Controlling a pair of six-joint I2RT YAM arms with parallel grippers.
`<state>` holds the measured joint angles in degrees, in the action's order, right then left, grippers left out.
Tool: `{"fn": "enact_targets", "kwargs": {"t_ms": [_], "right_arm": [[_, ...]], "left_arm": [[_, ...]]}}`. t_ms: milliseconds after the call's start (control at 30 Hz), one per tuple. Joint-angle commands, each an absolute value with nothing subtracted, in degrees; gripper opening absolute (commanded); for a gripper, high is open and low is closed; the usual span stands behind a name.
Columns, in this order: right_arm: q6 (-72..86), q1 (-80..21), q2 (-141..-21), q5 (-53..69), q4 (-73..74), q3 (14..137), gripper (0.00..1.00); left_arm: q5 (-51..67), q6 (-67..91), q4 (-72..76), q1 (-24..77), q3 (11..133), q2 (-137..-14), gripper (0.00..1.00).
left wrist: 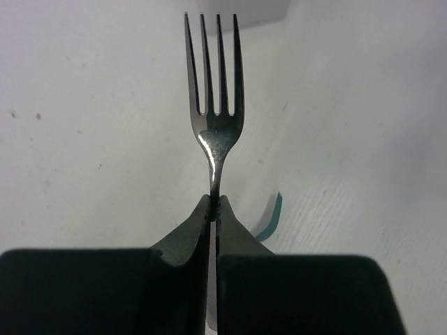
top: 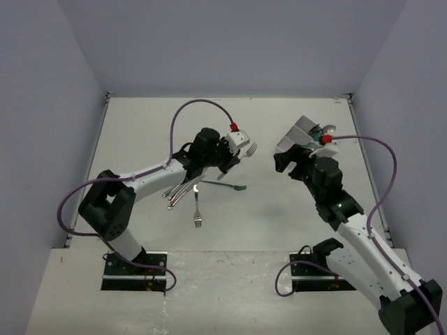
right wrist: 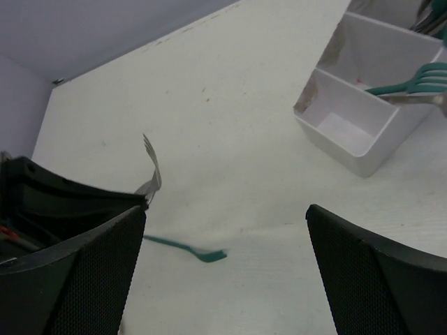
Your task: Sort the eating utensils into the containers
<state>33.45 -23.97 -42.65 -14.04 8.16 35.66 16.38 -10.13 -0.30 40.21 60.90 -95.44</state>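
Note:
My left gripper (top: 239, 150) is shut on the handle of a silver fork (top: 251, 148) and holds it above the table, tines pointing right toward the container. In the left wrist view the fork (left wrist: 216, 125) sticks straight out of the closed jaws (left wrist: 214, 206). The white divided container (top: 297, 134) stands at the back right and holds a teal fork (right wrist: 412, 80) and other utensils; its near compartment (right wrist: 342, 129) is empty. My right gripper (top: 288, 162) is open and empty, just in front of the container. A teal fork (top: 225, 185) lies on the table between the arms.
A pile of silver utensils (top: 180, 192) lies under the left arm, with a single silver fork (top: 198, 211) in front of it. In the right wrist view the teal fork (right wrist: 188, 248) lies ahead between the open fingers (right wrist: 377, 279).

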Motion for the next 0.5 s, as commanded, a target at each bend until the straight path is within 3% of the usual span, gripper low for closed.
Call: {"fn": "enact_targets", "kwargs": {"t_ms": [0, 133, 467], "right_arm": [[37.3, -24.0, -46.0, -1.0, -0.4, 33.8, 0.99], [37.5, -24.1, -51.3, 8.7, -9.0, 33.1, 0.99], [38.1, -24.7, -56.3, 10.7, -18.6, 33.7, 0.99]], "left_arm": [[19.3, 2.8, 15.8, 40.3, 62.8, -91.7, 0.0], [19.1, 8.2, 19.8, 40.7, 65.0, -91.7, 0.0], [19.7, 14.2, 22.1, 42.0, 67.6, -90.4, 0.0]]}}
